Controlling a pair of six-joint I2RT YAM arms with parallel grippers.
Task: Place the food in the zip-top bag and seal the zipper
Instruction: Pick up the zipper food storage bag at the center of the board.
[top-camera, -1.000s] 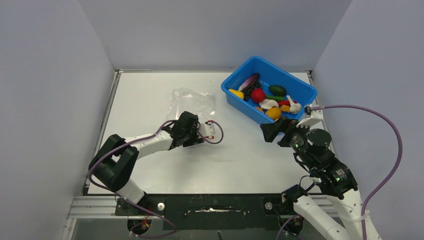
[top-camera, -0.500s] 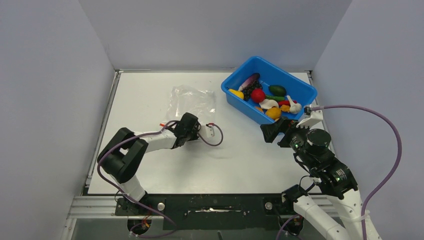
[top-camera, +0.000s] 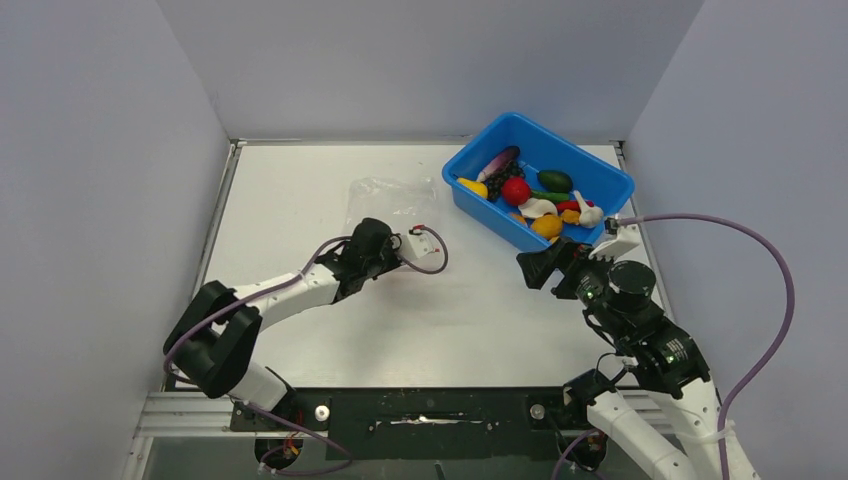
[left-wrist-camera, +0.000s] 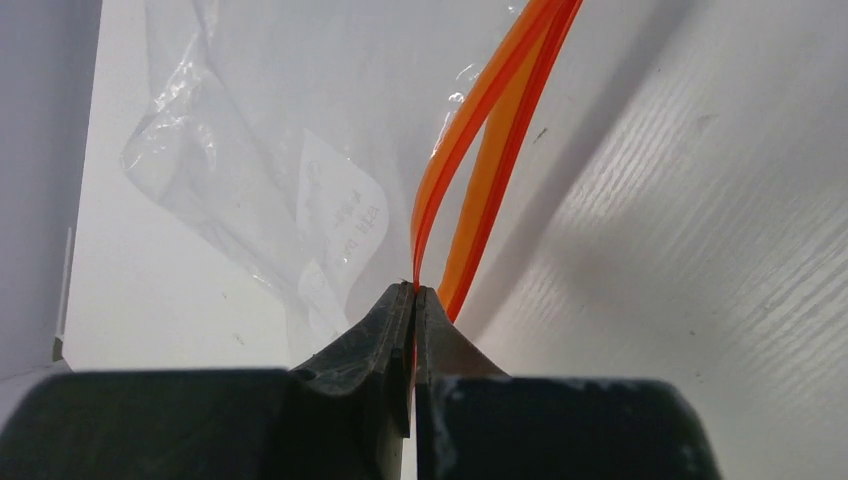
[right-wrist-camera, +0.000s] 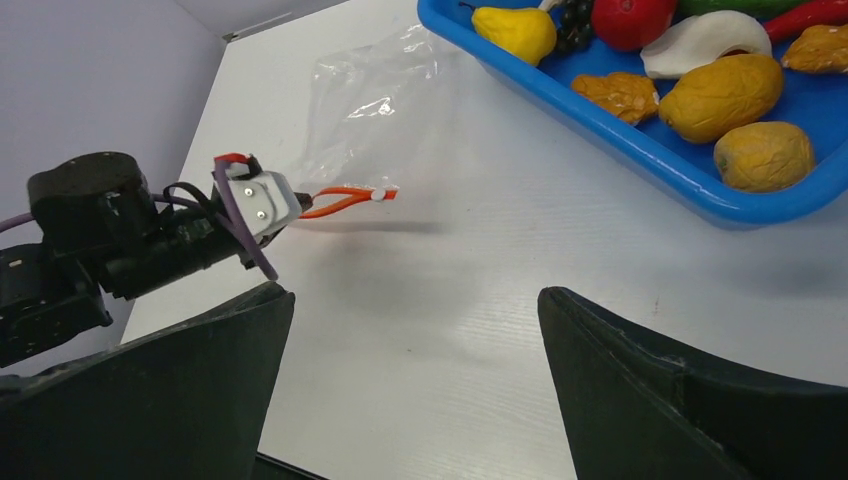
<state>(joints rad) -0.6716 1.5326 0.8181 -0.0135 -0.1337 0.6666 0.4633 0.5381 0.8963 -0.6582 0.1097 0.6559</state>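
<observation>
The clear zip-top bag (top-camera: 388, 197), its zipper edge held up by my left gripper, lies left of the blue tub, crinkled in the left wrist view (left-wrist-camera: 240, 170). Its orange zipper (left-wrist-camera: 480, 140) splits into two strips. My left gripper (left-wrist-camera: 415, 290) is shut on one of them, and the other strip runs free just to its right. From the right wrist, the zipper (right-wrist-camera: 345, 203) sticks out past the left arm's white connector. The food (top-camera: 530, 195) sits in the tub: a red ball (top-camera: 516, 190), a purple eggplant (top-camera: 498, 160), and yellow pieces (right-wrist-camera: 718, 97). My right gripper (right-wrist-camera: 415, 293) hangs open and holds nothing.
The blue tub (top-camera: 470, 205) stands at the back right, its near rim (right-wrist-camera: 640, 150) just beyond my right gripper (top-camera: 540, 265). Grey walls close the table on three sides. A purple cable (top-camera: 425, 265) loops beside my left gripper (top-camera: 375, 245).
My left gripper has closed from open onto the bag's zipper strip and shifted slightly toward the back. The left elbow swung. The right arm has barely moved.
</observation>
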